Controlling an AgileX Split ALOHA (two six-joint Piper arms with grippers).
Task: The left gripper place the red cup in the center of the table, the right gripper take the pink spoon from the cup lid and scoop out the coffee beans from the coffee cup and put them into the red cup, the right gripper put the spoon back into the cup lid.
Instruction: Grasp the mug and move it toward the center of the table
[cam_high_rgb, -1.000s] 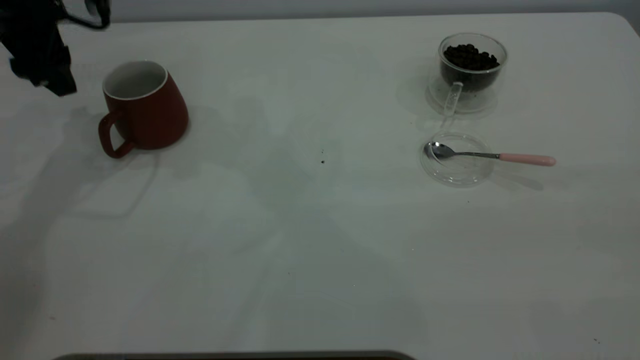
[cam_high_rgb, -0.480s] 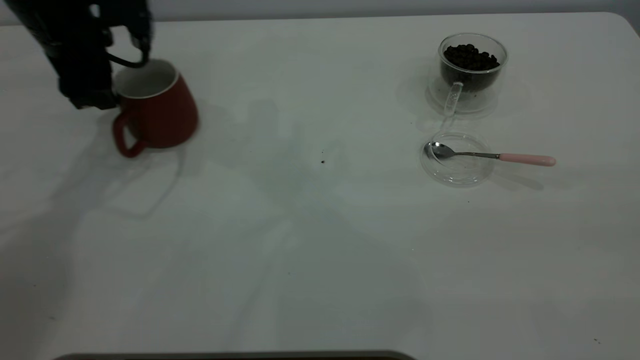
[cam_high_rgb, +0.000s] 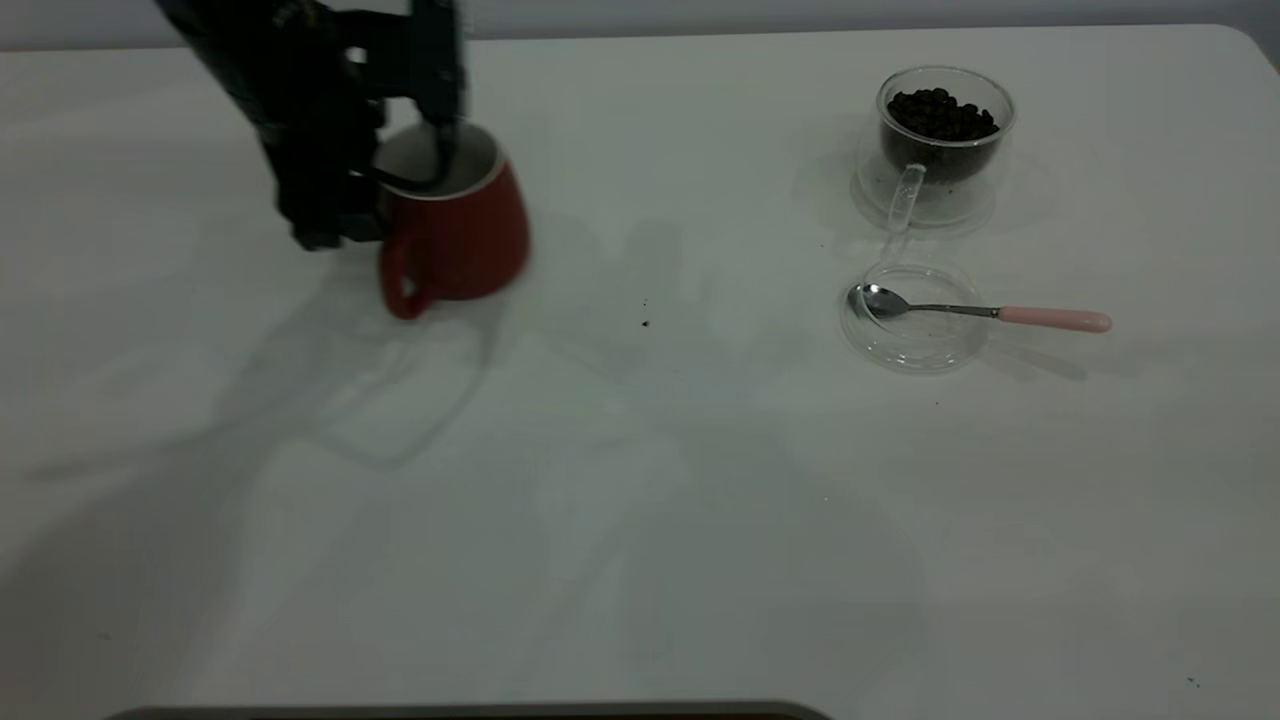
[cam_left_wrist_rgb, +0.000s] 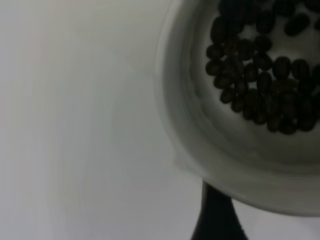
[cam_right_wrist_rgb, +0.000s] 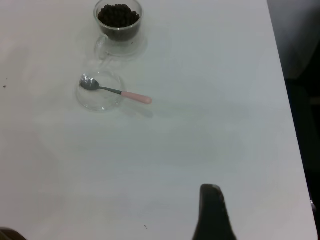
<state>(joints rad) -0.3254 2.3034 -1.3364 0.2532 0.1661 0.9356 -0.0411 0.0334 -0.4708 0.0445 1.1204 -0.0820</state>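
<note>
The red cup (cam_high_rgb: 465, 240) stands left of the table's (cam_high_rgb: 640, 500) middle, handle toward the camera. My left gripper (cam_high_rgb: 405, 175) is shut on its rim, with one finger inside and the arm on its left. In the left wrist view the cup's white inside (cam_left_wrist_rgb: 200, 165) holds dark beans (cam_left_wrist_rgb: 260, 85), and a black finger (cam_left_wrist_rgb: 216, 220) sits outside the rim. At the far right the glass coffee cup (cam_high_rgb: 945, 140) holds coffee beans (cam_high_rgb: 940, 112). Before it the pink spoon (cam_high_rgb: 985, 312) rests on the cup lid (cam_high_rgb: 915, 340). My right gripper (cam_right_wrist_rgb: 212, 200) hovers well away from the spoon (cam_right_wrist_rgb: 117, 91).
A few dark specks (cam_high_rgb: 645, 322) dot the table's middle. A dark strip (cam_high_rgb: 460, 712) runs along the front edge. In the right wrist view the table's side edge (cam_right_wrist_rgb: 287, 100) borders dark floor.
My left gripper came in from the far left, took hold of the red cup's rim and carried it to the right. The glass cup, lid and spoon stayed put.
</note>
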